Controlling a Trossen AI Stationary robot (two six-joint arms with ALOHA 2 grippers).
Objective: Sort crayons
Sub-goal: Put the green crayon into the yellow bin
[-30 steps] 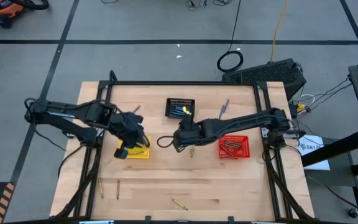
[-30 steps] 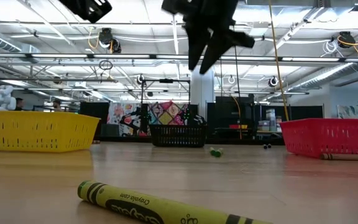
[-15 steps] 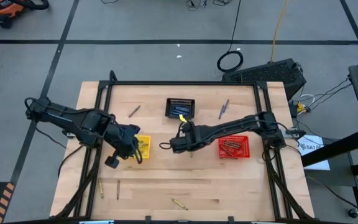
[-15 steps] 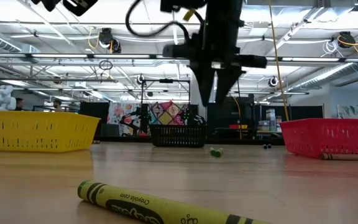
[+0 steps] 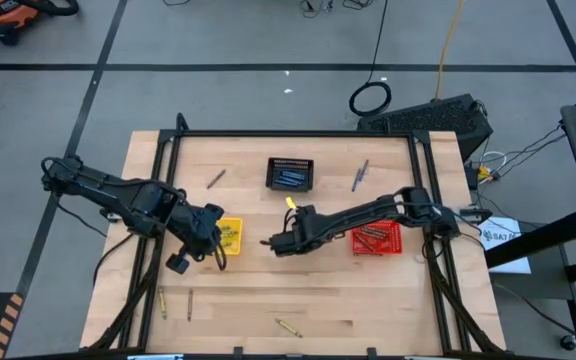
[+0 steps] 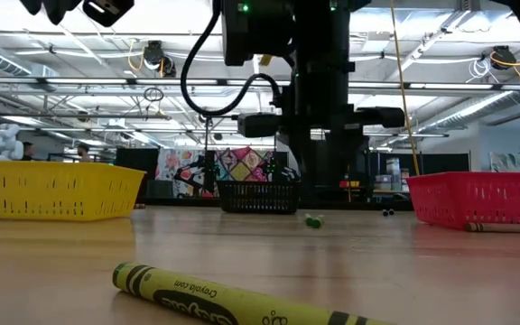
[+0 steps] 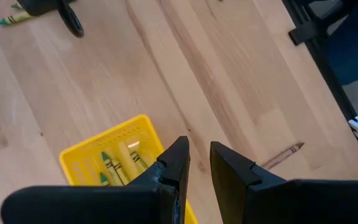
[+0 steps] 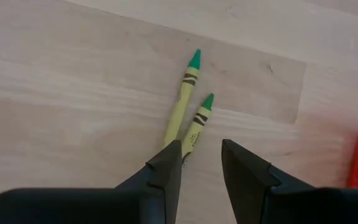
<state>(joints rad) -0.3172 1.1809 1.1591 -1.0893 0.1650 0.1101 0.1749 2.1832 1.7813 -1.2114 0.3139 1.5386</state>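
Because two green-tipped yellow-olive crayons (image 8: 187, 118) lie side by side on the bare wood, I hold my right gripper (image 8: 201, 163) low above them, jaws parted and empty, while my left gripper (image 7: 200, 163), also slightly open, waits over the yellow mesh basket (image 7: 98, 148).

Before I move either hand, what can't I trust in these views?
- Two green-tipped crayons: lower ends hidden behind the right hand, right wrist view.
- Black basket contents: too small, high view.
- Yellow basket: partly covered by the left hand, left wrist view.
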